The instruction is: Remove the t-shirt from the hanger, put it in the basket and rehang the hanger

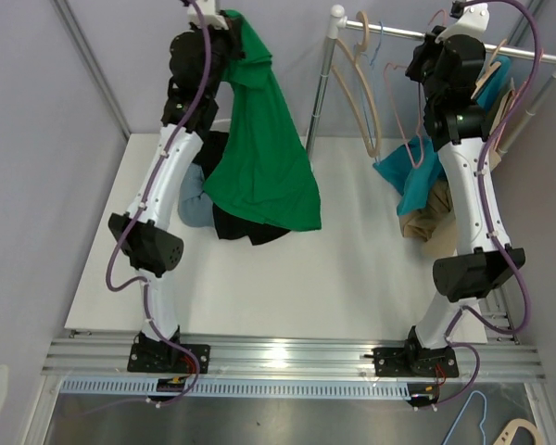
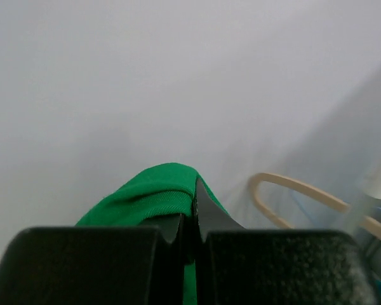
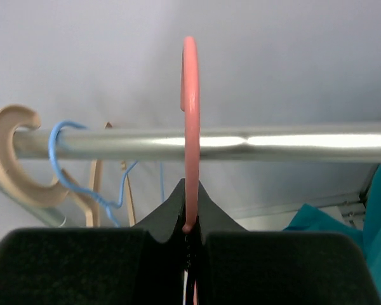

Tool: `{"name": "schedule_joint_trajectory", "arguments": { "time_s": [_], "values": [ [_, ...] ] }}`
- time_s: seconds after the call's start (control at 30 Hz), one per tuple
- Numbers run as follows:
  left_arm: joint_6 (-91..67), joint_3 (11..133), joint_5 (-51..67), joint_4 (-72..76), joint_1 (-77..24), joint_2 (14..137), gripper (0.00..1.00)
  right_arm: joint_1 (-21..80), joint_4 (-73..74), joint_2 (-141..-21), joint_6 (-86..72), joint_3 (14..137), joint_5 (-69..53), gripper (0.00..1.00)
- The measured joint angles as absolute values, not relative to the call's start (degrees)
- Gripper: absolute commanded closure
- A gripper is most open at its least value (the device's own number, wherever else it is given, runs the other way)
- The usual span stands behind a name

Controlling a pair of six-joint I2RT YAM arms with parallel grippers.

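Top external: left gripper [image 2: 190, 219] clenched on green t-shirt [image 1: 264, 158], hanging over table [image 1: 343, 278]; right gripper [image 3: 189, 219] grasping pink hanger [image 3: 190, 114] at rail [image 3: 292, 143].

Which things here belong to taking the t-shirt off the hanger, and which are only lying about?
Job: green t-shirt in the left gripper; pink hanger in the right gripper.
Lying about: wooden hangers on the rail; teal garment; clothes pile on the table.
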State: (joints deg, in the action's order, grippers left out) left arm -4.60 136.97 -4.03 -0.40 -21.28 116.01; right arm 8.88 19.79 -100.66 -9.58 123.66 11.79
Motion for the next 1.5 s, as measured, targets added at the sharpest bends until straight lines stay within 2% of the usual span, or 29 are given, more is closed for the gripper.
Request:
{"name": "schedule_joint_trajectory", "arguments": {
  "time_s": [0.1, 0.27, 0.47, 0.77, 0.87, 0.9, 0.93, 0.97, 1.03, 1.17, 1.2, 1.23, 1.27, 1.43, 1.47, 1.5],
  "values": [
    [-8.3, 133.9, -3.0, 2.2, -15.3, 116.3, 0.99, 7.9, 18.9, -104.2, -9.0, 127.5, 11.0, 1.0],
    [-12.1, 122.0, -6.0, 5.7, -9.6, 114.6, 0.99, 7.1, 18.8, -108.3, -9.0, 131.5, 8.7, 1.0],
    [-22.1, 118.6, -8.9, -8.4, -10.9, 113.8, 0.99, 5.1, 18.5, -111.3, -10.3, 133.8, 1.9, 1.0],
    [-36.7, 101.1, -5.3, -20.3, -11.0, 112.7, 0.99, 3.1, 17.9, -112.4, -12.7, 133.8, -5.2, 1.0],
    [-40.0, 94.1, -1.5, -19.4, -10.4, 112.7, 0.81, 3.6, 17.0, -112.4, -13.3, 133.4, -6.7, 1.0],
    [-41.2, 91.8, 0.3, -18.8, -10.1, 112.7, 0.63, 3.8, 16.5, -112.2, -13.3, 132.8, -7.0, 1.0],
    [-42.2, 90.0, 2.0, -18.0, -9.7, 112.7, 0.49, 4.2, 16.2, -112.0, -13.3, 132.2, -7.0, 1.0],
    [-43.3, 88.5, 3.4, -17.2, -9.3, 112.7, 0.27, 4.6, 15.9, -111.9, -13.1, 131.5, -6.9, 1.0],
    [-45.1, 86.2, 6.1, -15.3, -8.3, 112.7, 0.03, 5.8, 15.9, -111.8, -12.8, 130.4, -6.7, 1.0],
    [-47.0, 84.2, 8.9, -12.0, -7.6, 112.6, 0.0, 8.4, 15.0, -110.7, -11.9, 126.3, -5.9, 1.0],
    [-47.0, 84.0, 9.1, -11.7, -7.6, 112.4, 0.01, 9.0, 14.3, -110.4, -11.9, 125.5, -5.5, 0.96],
    [-47.0, 83.8, 9.0, -11.6, -7.6, 112.0, 0.01, 9.4, 14.0, -110.2, -11.8, 125.1, -5.4, 0.92],
    [-46.8, 83.4, 8.8, -11.6, -7.6, 111.5, 0.0, 9.8, 13.8, -110.1, -11.8, 124.9, -5.3, 0.82],
    [-44.5, 82.0, 4.7, -12.9, -8.2, 104.8, 0.01, 10.0, 14.3, -109.6, -11.2, 124.5, -4.1, 0.62],
    [-43.8, 82.0, 3.6, -13.0, -8.4, 103.1, 0.0, 10.0, 14.5, -109.4, -11.0, 124.4, -3.6, 0.54],
    [-43.0, 82.0, 2.5, -13.0, -8.6, 101.0, 0.01, 10.0, 14.7, -109.1, -10.8, 124.3, -3.0, 0.5]
  ]
}}
